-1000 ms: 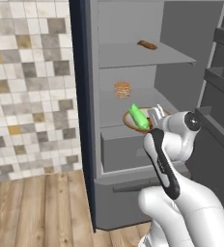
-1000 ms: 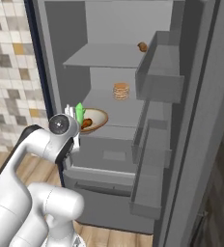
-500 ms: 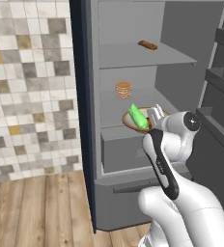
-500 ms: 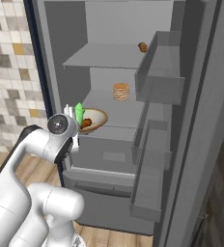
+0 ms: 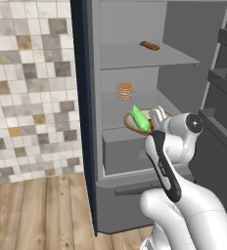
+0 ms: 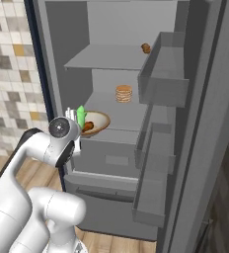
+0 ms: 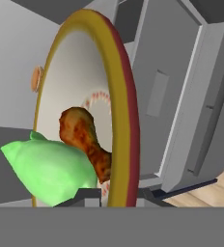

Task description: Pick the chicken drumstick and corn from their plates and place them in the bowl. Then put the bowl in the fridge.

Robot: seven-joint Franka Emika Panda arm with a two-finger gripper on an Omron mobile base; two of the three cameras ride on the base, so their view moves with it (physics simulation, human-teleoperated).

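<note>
While your gripper (image 7: 118,195) stays clamped on the rim of the bowl (image 7: 122,96), you hold it at the fridge (image 5: 135,53) middle shelf, corn (image 7: 46,166) and chicken drumstick (image 7: 85,137) inside.

The bowl (image 7: 125,116) looks smooth and a bit shiny, like glazed clay. The drumstick (image 7: 85,140) looks rough and bumpy, and the corn (image 7: 49,166) looks smooth like plastic. The fridge (image 5: 135,58) is flat, dull grey inside, the floor (image 5: 37,210) is wood, and the wall (image 5: 27,88) is stone tiles.
</note>
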